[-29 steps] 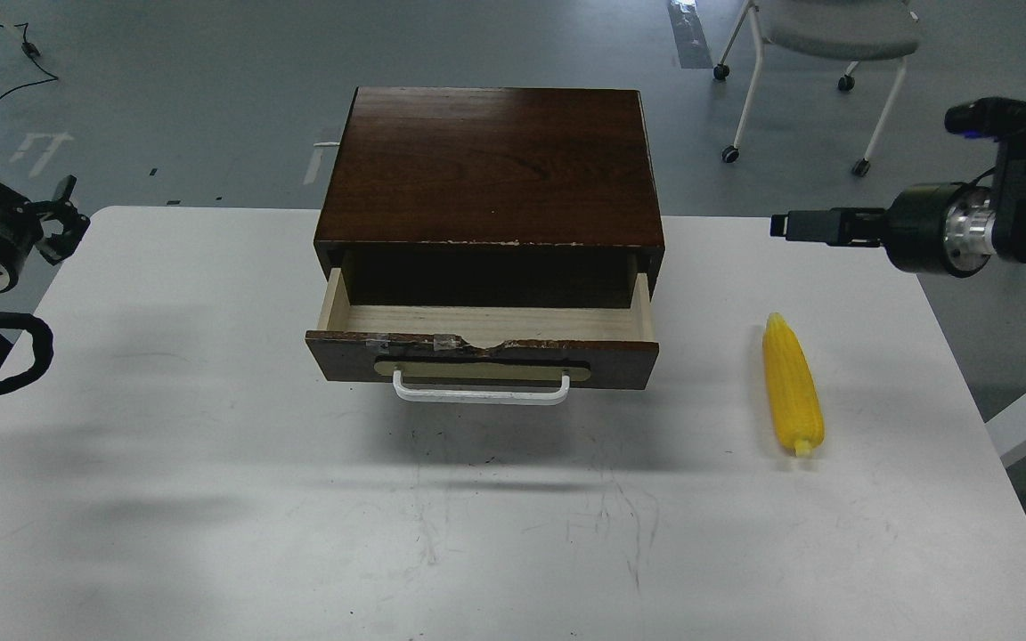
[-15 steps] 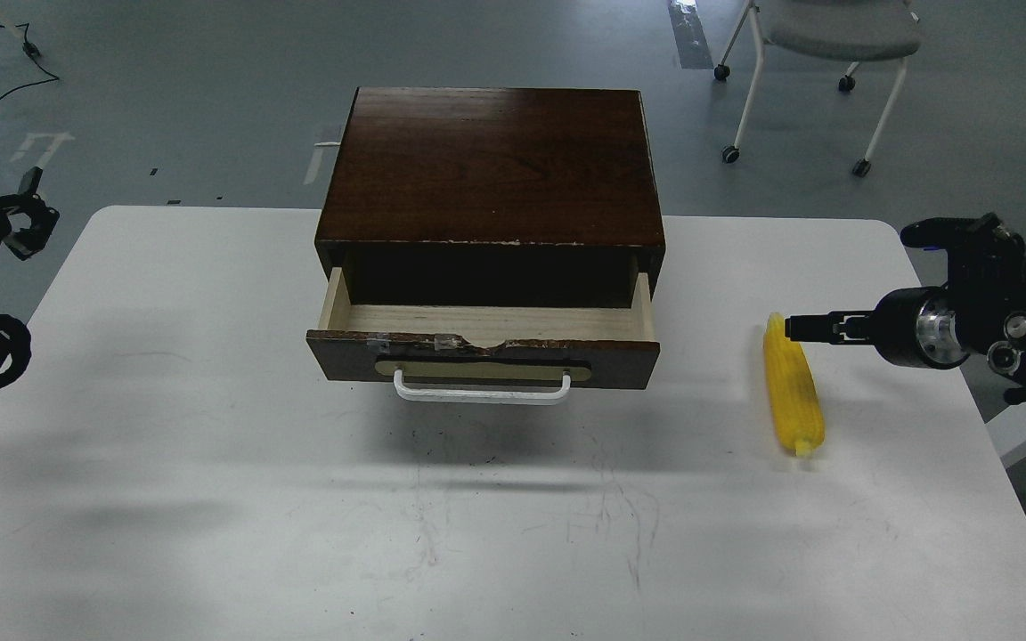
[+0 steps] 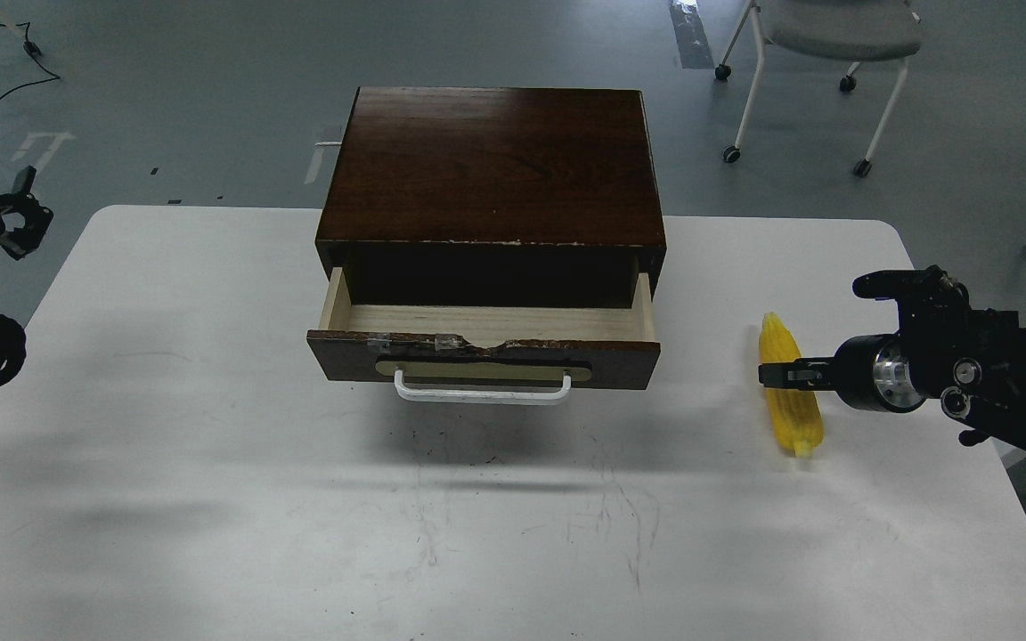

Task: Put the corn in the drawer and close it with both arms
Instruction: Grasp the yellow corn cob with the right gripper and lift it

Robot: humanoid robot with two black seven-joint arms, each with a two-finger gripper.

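Fingers on my right gripper (image 3: 776,374) are reaching across the middle of the corn (image 3: 792,392), seen side-on and dark, so I cannot tell whether they are spread or pinched, or actually touching the cob. Right arm (image 3: 949,378) is coming in from the right edge, level with the drawer (image 3: 483,343) front, silver wrist ring showing just behind the fingers.

Corn is lying flat on the white table (image 3: 210,445), well to the right of the drawer, lengthwise front to back, pointed tip toward the far edge, blunt end toward me. It is sitting about level with the drawer front and handle.

Drawer is standing pulled out toward me from the dark cabinet (image 3: 491,165), pale wood floor showing inside. White bar handle (image 3: 481,393) is hanging on the tan plate at the front; top edge of the front panel is looking chipped, with clear tape patches left of centre.

Left gripper (image 3: 23,218) is sitting far to the left of the drawer, beyond the table's left edge, about level with the cabinet's front top edge. It is showing small and dark; fingers cannot be told apart, so no call on its opening.

Grey chair (image 3: 820,36) is standing on the floor behind the cabinet, to the right.
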